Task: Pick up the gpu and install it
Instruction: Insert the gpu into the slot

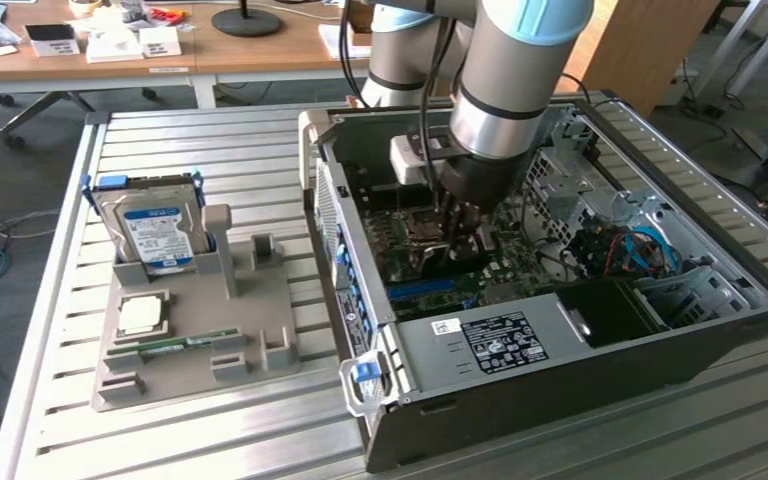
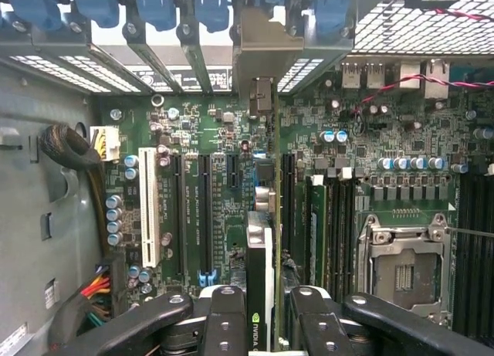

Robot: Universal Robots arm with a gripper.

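One card, gripped on edge inside the open case

One arm reaches down into the open computer case (image 1: 704, 340), which lies on its side on the slatted metal table (image 1: 197, 140). The gripper (image 1: 468, 228) sits low over the green motherboard (image 1: 418, 245) – its jaws are partway closed, with a black finger pressed to each face of the gpu (image 2: 261, 255).

In the wrist view the gripper (image 2: 266, 329) holds the card edge-on, so it reads as a thin dark strip with a green edge. It runs away from the fingers (image 2: 224, 317) toward the slotted rear wall of the case. The card stands upright over the motherboard (image 2: 220, 217), between the long black expansion slots (image 2: 205, 217) and the memory slots (image 2: 320, 225). Whether its lower edge is seated in a slot cannot be told.

Outside the case, a grey holder tray (image 1: 211, 310) carries an upright hard drive (image 1: 155, 232).
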